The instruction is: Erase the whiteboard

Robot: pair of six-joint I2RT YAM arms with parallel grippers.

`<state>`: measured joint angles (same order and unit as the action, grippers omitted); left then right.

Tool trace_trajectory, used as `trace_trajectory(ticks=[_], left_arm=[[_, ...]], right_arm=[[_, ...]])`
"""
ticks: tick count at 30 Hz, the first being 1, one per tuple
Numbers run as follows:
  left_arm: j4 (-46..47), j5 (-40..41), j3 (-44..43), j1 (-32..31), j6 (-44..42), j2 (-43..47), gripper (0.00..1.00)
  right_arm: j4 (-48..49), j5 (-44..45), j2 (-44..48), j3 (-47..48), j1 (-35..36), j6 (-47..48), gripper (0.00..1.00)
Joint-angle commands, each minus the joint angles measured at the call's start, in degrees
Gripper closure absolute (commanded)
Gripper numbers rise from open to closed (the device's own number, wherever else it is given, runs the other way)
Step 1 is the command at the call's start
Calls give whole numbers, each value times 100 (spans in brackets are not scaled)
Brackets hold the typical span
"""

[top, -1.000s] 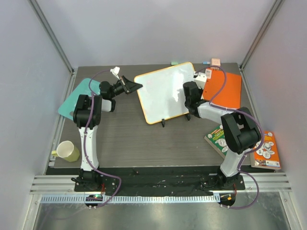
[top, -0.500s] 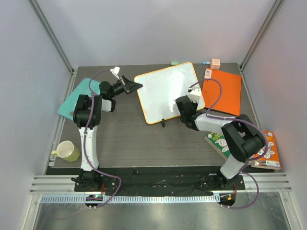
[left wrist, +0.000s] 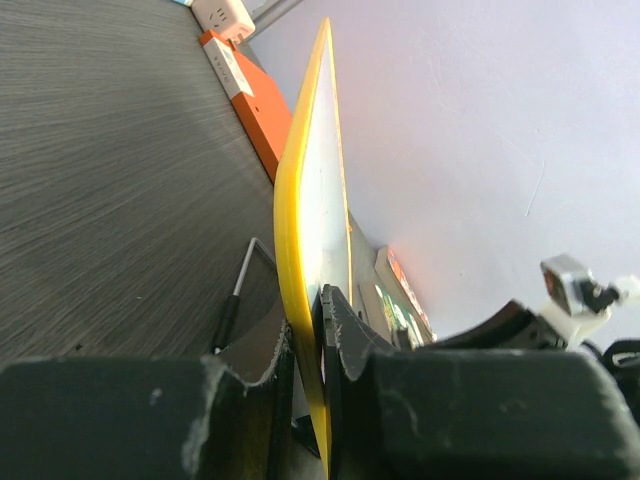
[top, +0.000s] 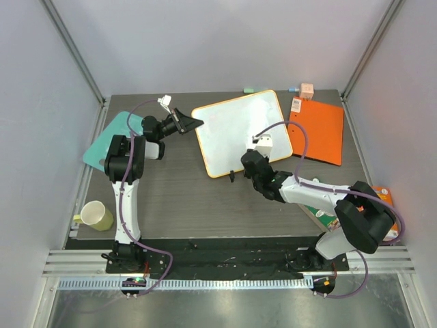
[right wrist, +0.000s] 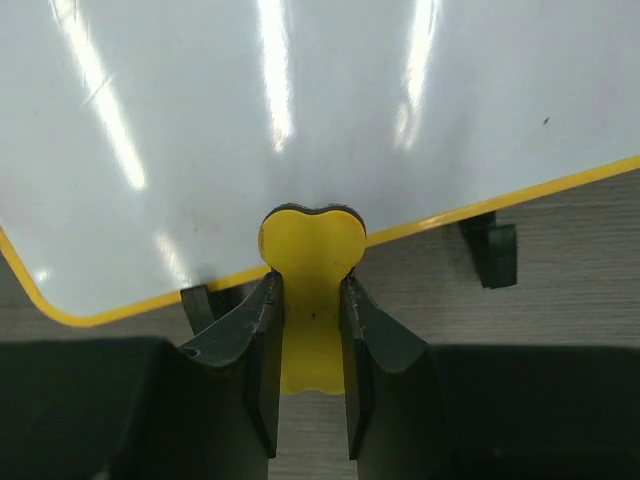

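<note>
Two arms [top: 130, 158] outstretched to whiteboard [top: 239, 133]

Overhead camera looks down on the whole counter [top: 191, 198]. Wrist cameras sit close behind the left tool [left wrist: 312, 330] and right tool [right wrist: 308, 290], each facing the whiteboard [top: 239, 130] edge just ahead, shared by all views.
</note>
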<state>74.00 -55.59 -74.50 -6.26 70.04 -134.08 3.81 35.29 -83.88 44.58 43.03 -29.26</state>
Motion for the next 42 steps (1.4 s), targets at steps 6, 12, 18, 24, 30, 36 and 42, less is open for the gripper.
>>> trace_trajectory(ticks=[6, 12, 18, 24, 30, 36, 42], left_arm=[[1468, -400, 6, -103, -465, 154, 96], [1468, -400, 41, -95, -483, 181, 95], [1468, -400, 23, -95, -483, 163, 94], [1468, -408, 14, -95, -482, 163, 94], [1468, -409, 6, -95, -482, 154, 94], [1468, -417, 6, -103, -474, 154, 94], [1460, -417, -12, -95, -465, 145, 94]], right_arm=[[-170, -374, -50, -511, 382, -608, 37], [-179, -23, 354, -573, 382, -529, 17], [-153, -73, 443, -459, 399, -240, 3], [-40, -724, -198, -195, 654, 78, 3], [304, -488, -393, -169, 778, -159, 14], [937, -532, -313, -143, 778, -1, 34], [981, -514, -910, 358, 769, 16, 58]])
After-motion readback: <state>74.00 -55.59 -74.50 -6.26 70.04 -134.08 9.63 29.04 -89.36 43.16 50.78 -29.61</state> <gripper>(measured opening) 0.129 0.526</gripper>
